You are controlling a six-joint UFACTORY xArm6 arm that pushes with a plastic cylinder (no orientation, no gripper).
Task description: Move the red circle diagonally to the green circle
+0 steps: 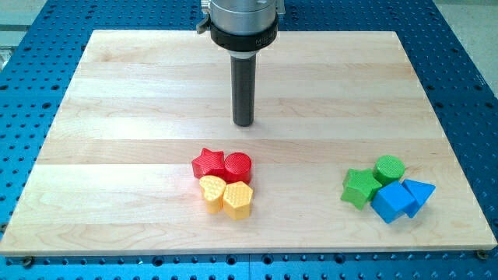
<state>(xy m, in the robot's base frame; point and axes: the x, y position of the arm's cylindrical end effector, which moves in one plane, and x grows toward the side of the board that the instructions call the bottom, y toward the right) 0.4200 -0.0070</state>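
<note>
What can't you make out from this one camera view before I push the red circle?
- Arm above my tip: cut off by the view's top edge.
- Red star: its lower front is partly hidden behind the yellow heart.
- Yellow heart: its right edge is covered by the yellow hexagon.
- Blue triangle: partly hidden by the blue cube.
- Green star and green circle: whether they touch is unclear.

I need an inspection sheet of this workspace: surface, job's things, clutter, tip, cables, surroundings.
Surface: wooden board, flat and clean.
Job's things: red circle at centre, touching the red star; green circle at the view's right, touching the green star.
Clutter: two yellow blocks below the red pair; two blue blocks below the green pair.
Tip: my tip is above the red circle, apart from it.
Cables: nothing seen.
Surroundings: blue perforated table.
</note>
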